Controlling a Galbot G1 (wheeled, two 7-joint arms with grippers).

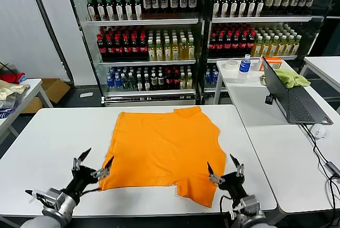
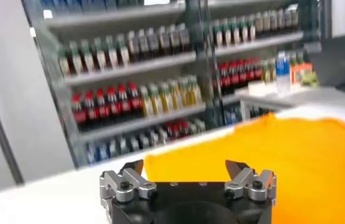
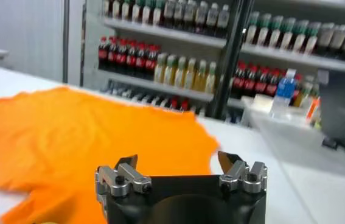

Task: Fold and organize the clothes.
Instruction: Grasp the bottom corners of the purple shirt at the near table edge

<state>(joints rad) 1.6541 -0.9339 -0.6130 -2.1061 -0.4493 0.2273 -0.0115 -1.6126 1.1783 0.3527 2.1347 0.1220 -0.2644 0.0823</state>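
The bright orange T-shirt (image 1: 164,148) lies spread flat on the white table (image 1: 48,137), with the collar towards the right and a sleeve hanging near the front right. It also shows in the left wrist view (image 2: 269,152) and the right wrist view (image 3: 69,140). My left gripper (image 1: 93,163) is open and empty, just off the shirt's front left corner. My right gripper (image 1: 223,167) is open and empty, over the shirt's front right sleeve area. In their own views, the left gripper (image 2: 185,167) and right gripper (image 3: 177,159) both stand wide open.
A second white table (image 1: 276,137) to the right holds a laptop (image 1: 289,98), a mouse (image 1: 319,131), a yellow-green cloth (image 1: 291,77), a water bottle (image 1: 244,67) and a tape roll. Drink shelves (image 1: 159,36) stand behind. A garment pile (image 1: 10,87) lies on a table at far left.
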